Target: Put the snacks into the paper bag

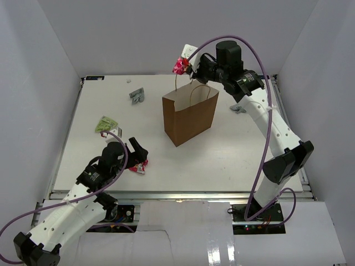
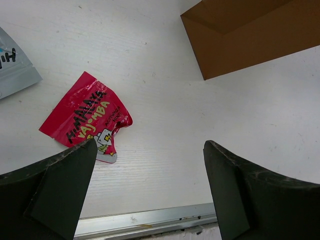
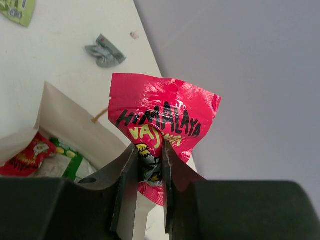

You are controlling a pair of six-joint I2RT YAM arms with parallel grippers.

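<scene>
Green-yellow foil shows farthest left in the top view: one green-yellow packet (image 1: 106, 124) lies flat on the table (image 1: 233, 160), at left-centre of the frame. Just right and lower, the left gripper (image 1: 138, 152) hovers with jaws spread wide and nothing between them. Its wrist camera looks down on one red packet (image 2: 85, 117), creased, lying on the white surface left of centre, and on the corner of one pale grey-blue packet (image 2: 12, 70) at that frame's left edge. Higher and further right in the top view, near the far edge, sits one crumpled grey packet (image 1: 136, 95). At the centre stands the single paper bag (image 1: 189, 119), upright with its mouth open. At upper centre-right, by the bag's far rim, the right gripper (image 1: 187, 65) pinches one pink packet (image 3: 165, 120) by its lower edge, jaws narrowed onto the foil; whether it hangs squarely over the mouth I cannot tell. Its camera sees into the bag, where at least three lie: a bagged red packet (image 3: 25, 155), a bagged green packet (image 3: 70, 152) and a bagged silvery packet (image 3: 52, 167). So five lie loose, counting another grey one right of the bag, one is held, and three or more are bagged. These packets look light, limp and slick, likely to crumple or slide; a pinch on a flat sealed edge or raised corner seems the surest hold. The bag looks light and thin-walled, so a knock to its rim could tip it.
</scene>
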